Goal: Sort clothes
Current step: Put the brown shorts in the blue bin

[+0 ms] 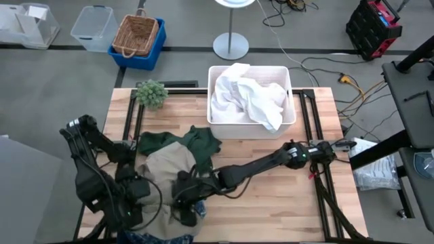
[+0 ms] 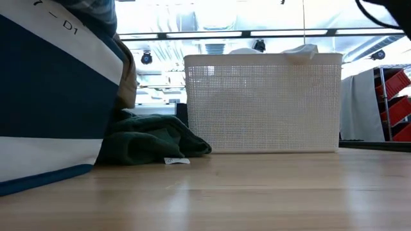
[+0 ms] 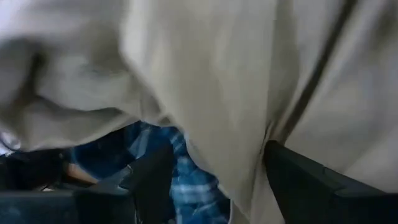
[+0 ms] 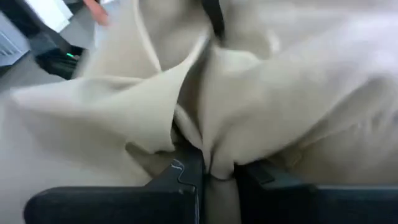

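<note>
Much of the clothes pile is hidden. In the high view the khaki garment (image 1: 166, 169) lies bunched over the desk's near left part, covering what is under it; a blue plaid garment (image 3: 186, 180) shows only as a patch beneath the khaki in the left wrist view, and as a scrap at the desk's near edge. The left gripper (image 3: 211, 180) is above the draped khaki cloth, its two dark fingers standing wide apart with a fold of the khaki hanging between them; whether they press on it cannot be told. The right gripper (image 4: 217, 171) reaches across from the right side into the same garment, its fingers nearly closed and pinching a fold of khaki cloth. In the high view both grippers are mostly lost among cloth and cables.

The dark green garment (image 1: 180, 142) lies just behind the khaki one, near the white bin (image 1: 290, 102), which holds white clothes (image 1: 247, 98). In the low view a navy-and-white cloth (image 2: 51, 96) fills the left side, cut off by the frame.

The desk (image 1: 271, 203) is pale wood planks on a dark frame. A small plant (image 1: 151, 93) stands at its far left corner. On the grey floor beyond are a wicker basket (image 1: 135, 34) in a blue crate, clear boxes and a round lamp base.
</note>
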Motion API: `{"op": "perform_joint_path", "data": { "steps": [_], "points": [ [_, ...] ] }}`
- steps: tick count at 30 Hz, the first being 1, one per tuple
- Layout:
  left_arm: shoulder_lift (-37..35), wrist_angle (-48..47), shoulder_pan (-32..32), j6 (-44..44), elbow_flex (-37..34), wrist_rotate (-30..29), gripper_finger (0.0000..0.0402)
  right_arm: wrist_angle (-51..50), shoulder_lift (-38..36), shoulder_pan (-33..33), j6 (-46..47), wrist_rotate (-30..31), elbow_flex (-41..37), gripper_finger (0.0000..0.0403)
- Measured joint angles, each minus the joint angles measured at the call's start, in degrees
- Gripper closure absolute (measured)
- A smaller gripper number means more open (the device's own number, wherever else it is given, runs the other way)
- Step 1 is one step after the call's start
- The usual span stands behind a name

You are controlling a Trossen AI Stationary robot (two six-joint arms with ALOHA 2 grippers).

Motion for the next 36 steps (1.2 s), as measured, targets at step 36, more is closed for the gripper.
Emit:
{"op": "perform_joint_path", "data": {
  "steps": [36],
  "points": [
    [0.2, 17.7, -8.9, -4.7, 0.8, -20.9, 0.0288, 15.0, 11.0, -2.1, 8.5, 1.6, 0.3, 0.0393]
  ]
}}
